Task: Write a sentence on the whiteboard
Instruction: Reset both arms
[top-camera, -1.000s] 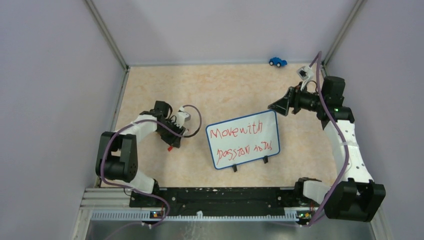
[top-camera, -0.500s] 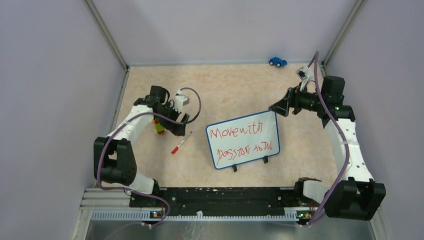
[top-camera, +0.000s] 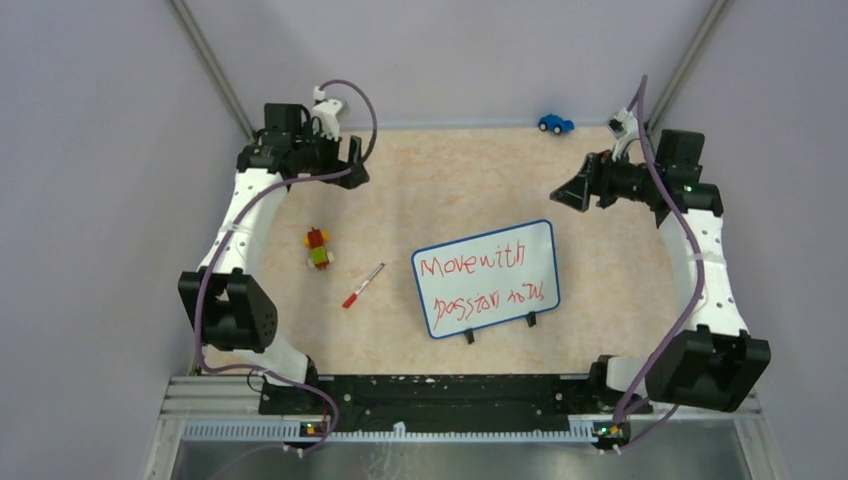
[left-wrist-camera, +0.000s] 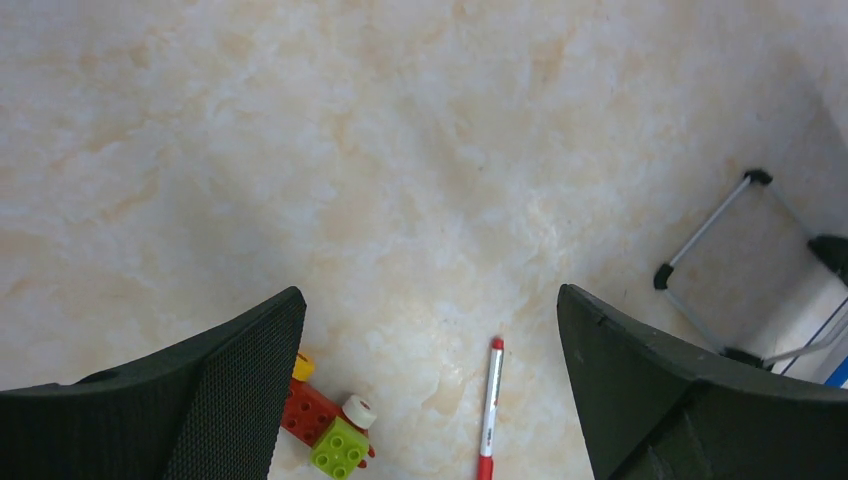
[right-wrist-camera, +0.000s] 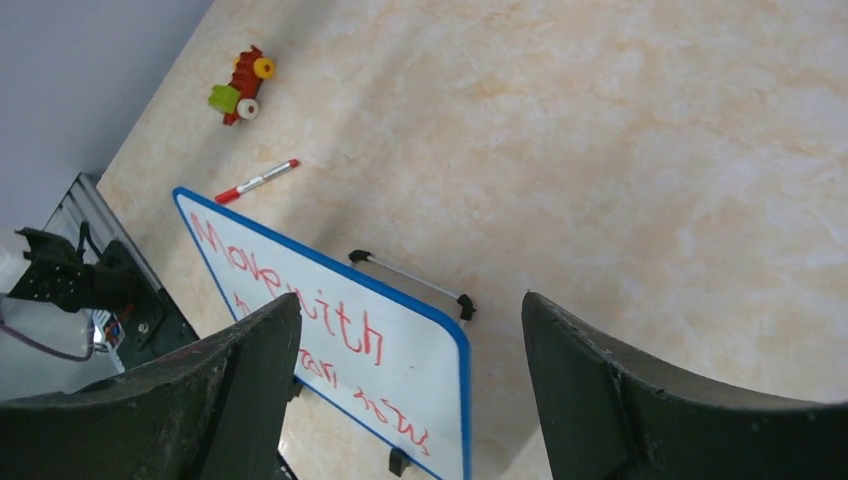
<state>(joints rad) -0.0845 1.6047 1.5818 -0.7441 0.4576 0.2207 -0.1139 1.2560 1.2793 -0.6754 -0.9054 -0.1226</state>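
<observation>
The left gripper and right gripper hang spread wide, holding nothing. The whiteboard with its red sentence sits below the right gripper, nearer the bases, and well apart from the left gripper.

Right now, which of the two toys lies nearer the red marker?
The brick toy of red, yellow and green blocks, just left of the marker; the blue car sits far off at the back.
</observation>
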